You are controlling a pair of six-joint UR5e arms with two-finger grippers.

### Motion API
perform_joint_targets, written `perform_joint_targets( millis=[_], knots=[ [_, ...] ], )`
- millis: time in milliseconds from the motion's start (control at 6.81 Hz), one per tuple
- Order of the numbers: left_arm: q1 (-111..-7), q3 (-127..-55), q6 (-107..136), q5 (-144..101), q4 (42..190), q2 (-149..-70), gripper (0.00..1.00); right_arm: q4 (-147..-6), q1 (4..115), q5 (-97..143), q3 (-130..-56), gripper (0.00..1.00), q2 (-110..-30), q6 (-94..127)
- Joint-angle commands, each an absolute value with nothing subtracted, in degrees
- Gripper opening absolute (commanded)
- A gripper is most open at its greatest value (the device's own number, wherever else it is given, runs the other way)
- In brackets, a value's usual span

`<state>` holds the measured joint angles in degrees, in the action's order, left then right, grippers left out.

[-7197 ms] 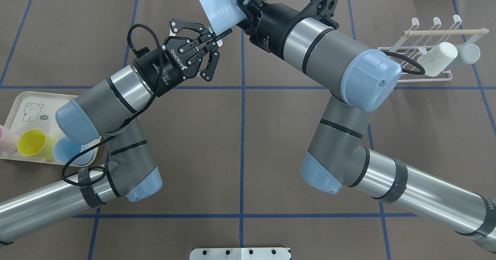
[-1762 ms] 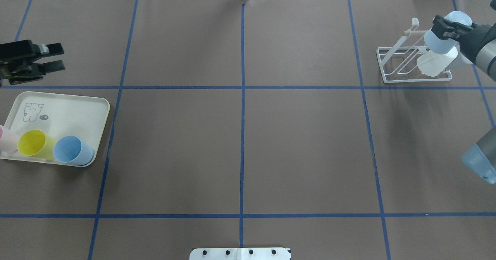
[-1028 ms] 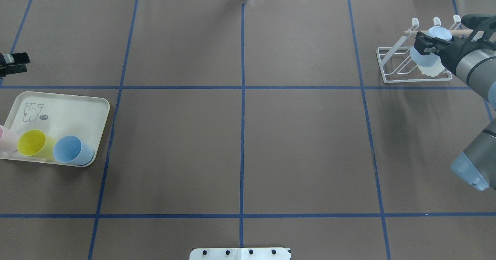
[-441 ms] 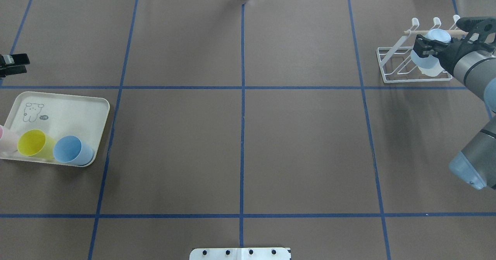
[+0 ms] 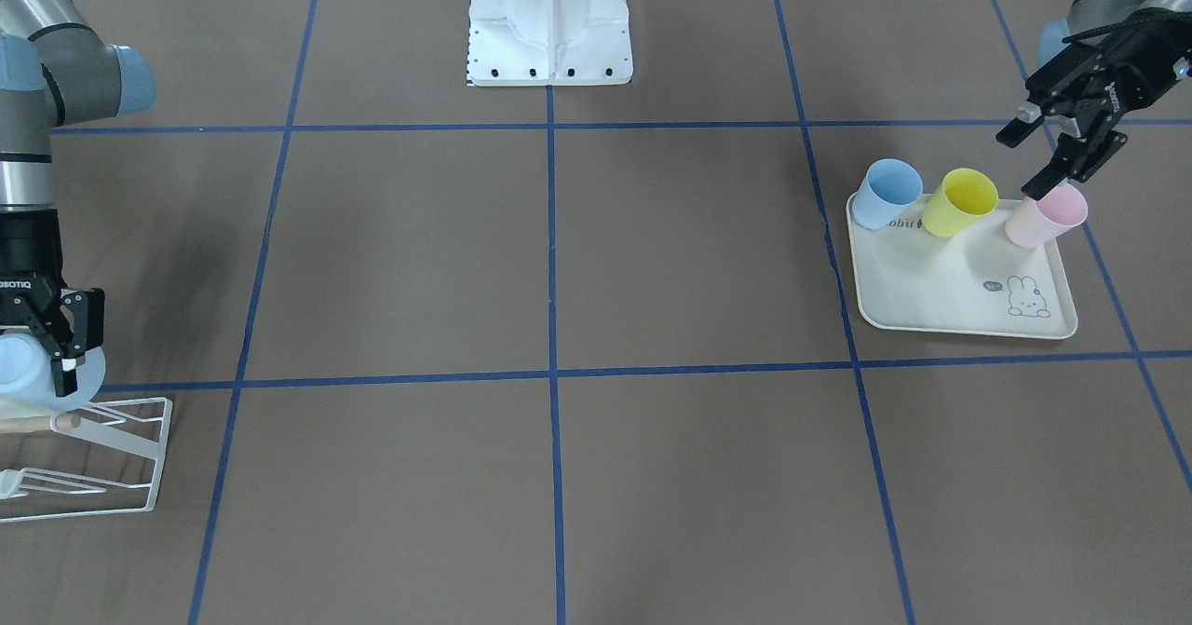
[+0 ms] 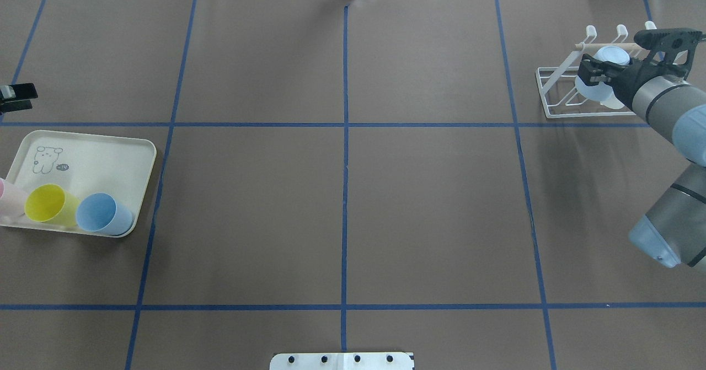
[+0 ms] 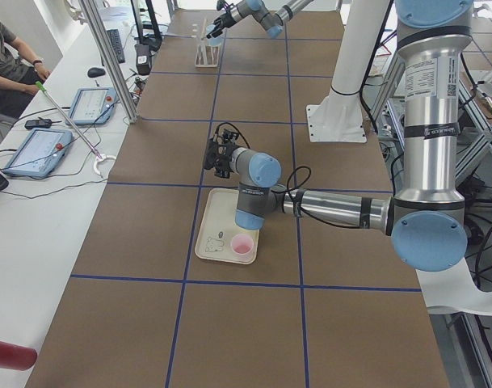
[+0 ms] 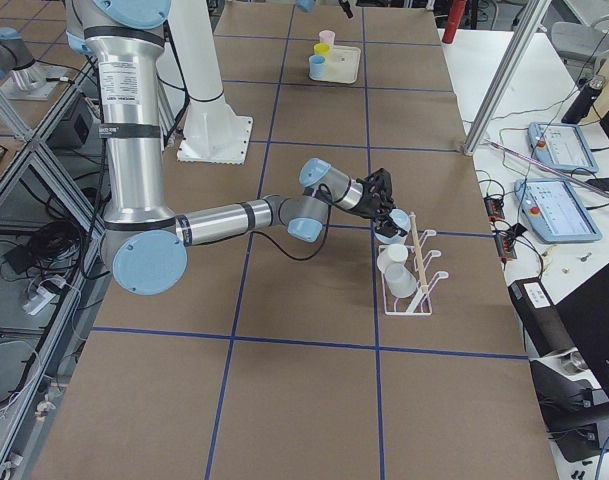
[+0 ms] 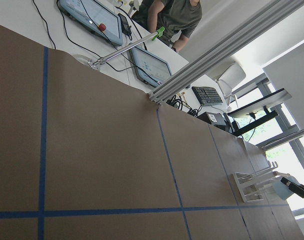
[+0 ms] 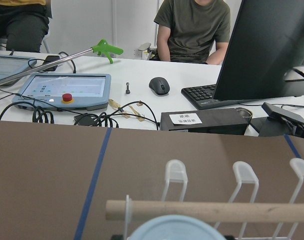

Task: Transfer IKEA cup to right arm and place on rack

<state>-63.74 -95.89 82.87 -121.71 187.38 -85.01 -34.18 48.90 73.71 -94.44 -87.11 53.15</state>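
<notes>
Right gripper [image 5: 51,360]: in the front-facing view it was clamped on the pale blue cup [image 5: 14,364] just above the rack [image 5: 121,457]; letting go before a prong sat inside would likely tip the cup off the rack
Left gripper [image 5: 1062,145]: fingers spread wide, empty, well apart from the rack
White cup [image 6: 615,102]: in the overhead view it sat on the rack just beside the held cup; a skewed descent could knock it
Dowel [image 10: 206,210]: in the right wrist view it crossed the rack just beyond the cup's round end, a likely snag
Cup look: plain, smooth, tapered, pale blue, tilted over the rack's prongs
</notes>
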Motion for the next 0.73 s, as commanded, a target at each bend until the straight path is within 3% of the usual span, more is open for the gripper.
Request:
perform_joint_targets(
  millis=[0,587],
  knots=[
    [-63.81,-95.89,76.93,-121.73,187.29,-81.23,1.00,-33.93,48.16,74.35,-94.48,0.99,-86.84,53.00],
    [-69.15,-94.49,69.55,-127.08,187.38,-77.35,1.00,-34.28,50.09,82.34,-100.01,1.00,-87.80,50.01]
  ],
)
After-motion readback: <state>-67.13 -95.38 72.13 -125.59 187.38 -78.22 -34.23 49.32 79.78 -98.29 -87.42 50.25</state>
